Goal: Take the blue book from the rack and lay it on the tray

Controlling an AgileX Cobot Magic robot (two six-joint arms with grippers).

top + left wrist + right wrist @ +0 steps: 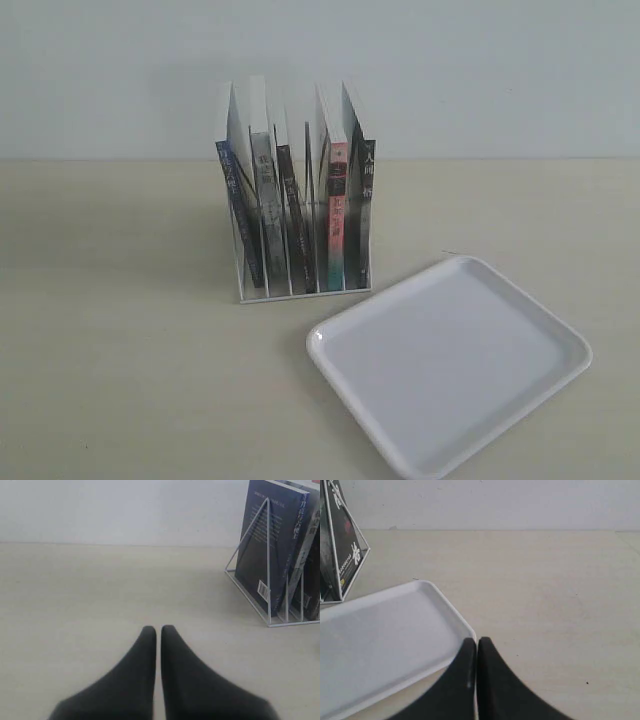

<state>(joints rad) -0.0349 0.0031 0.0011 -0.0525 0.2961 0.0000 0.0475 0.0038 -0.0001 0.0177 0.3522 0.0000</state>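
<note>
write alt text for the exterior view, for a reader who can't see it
A white wire rack stands on a pale table holding five slanted books, spines facing the camera, with the blue book in the leftmost slot. A white tray lies flat in front of it to the right, with nothing on it. No robot arm is visible.

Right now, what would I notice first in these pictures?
First, the white rack packed with leaning books, standing mid-table, the blue book in its leftmost slot. Then the big white tray, bare, lying just in front and to the right. The left gripper and right gripper are shut, holding nothing.
</note>
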